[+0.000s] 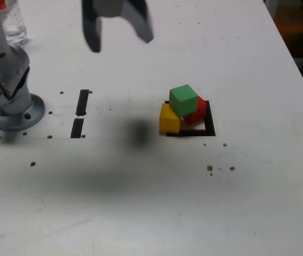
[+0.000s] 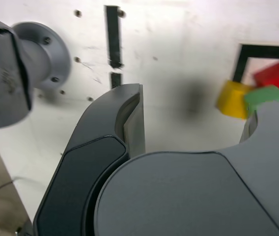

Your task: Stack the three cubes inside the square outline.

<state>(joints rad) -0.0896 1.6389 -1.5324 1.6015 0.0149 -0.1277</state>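
Whitish and scattered with small dark specks, the surface (image 1: 258,181) spreads under everything we see. We take the square outline (image 1: 210,120) as our landmark. At its left side in the exterior view we find the yellow cube (image 1: 169,119), lying over the black tape. Within the outline sits the red cube (image 1: 195,111), near the right-hand tape. The green cube (image 1: 183,100) rests raised and tilted, leaning across the yellow and red ones rather than squarely on either. Well to the outline's left in the exterior view, we see two short black tape strips (image 1: 82,102), end to end, and beyond them the arm's round base (image 1: 21,113). Our fingers (image 2: 198,123) hang above the surface, up and to the left of the outline in the exterior view, spread apart and holding nothing.
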